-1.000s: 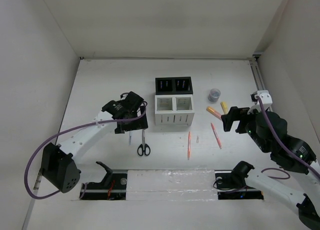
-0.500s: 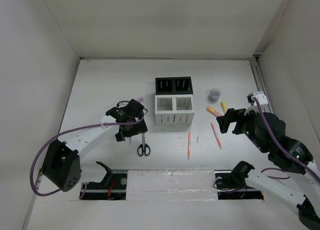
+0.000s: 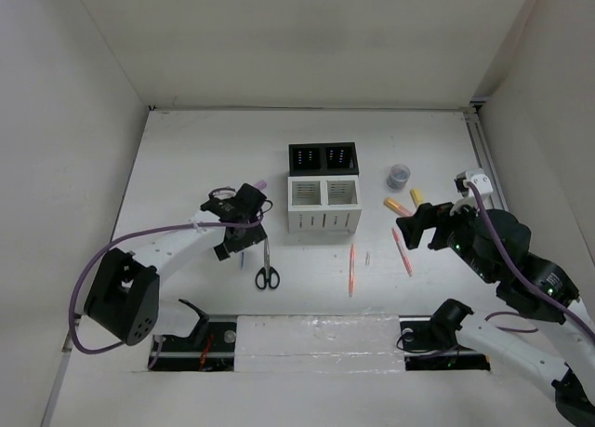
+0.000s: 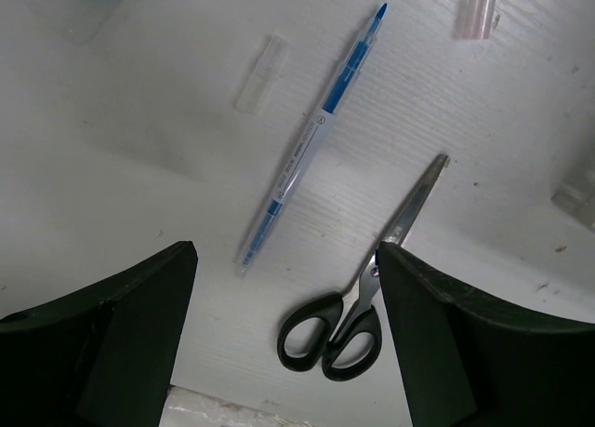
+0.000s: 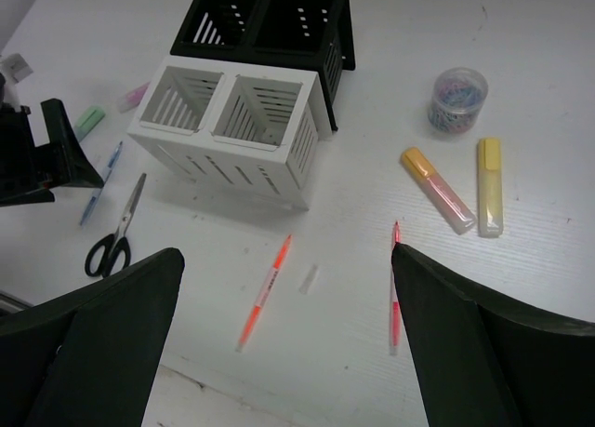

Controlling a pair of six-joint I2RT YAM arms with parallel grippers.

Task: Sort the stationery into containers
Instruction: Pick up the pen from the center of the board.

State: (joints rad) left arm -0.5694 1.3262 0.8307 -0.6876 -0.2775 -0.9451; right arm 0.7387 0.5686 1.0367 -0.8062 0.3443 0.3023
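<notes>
In the left wrist view a blue pen (image 4: 311, 139) lies slantwise on the table, with black-handled scissors (image 4: 358, 306) to its right. My left gripper (image 4: 284, 250) hovers low over both, open, nothing between its fingers. The containers are a black pair (image 3: 323, 157) joined to a white pair (image 3: 323, 204). My right gripper (image 5: 286, 252) stands open above an orange pen (image 5: 265, 292) and a red pen (image 5: 394, 287). An orange highlighter (image 5: 437, 190) and a yellow highlighter (image 5: 490, 185) lie further right. Pink (image 5: 135, 96) and green (image 5: 88, 122) highlighters lie left of the white boxes.
A small round pot of coloured clips (image 5: 458, 97) stands right of the black boxes. One clear pen cap (image 5: 309, 278) lies between the orange and red pens, another cap (image 4: 258, 60) beside the blue pen. A rail (image 3: 482, 148) runs along the table's right edge.
My left gripper has dropped lower over the blue pen and scissors and its jaws have narrowed a little. The right gripper has shifted slightly left toward the red pen.
</notes>
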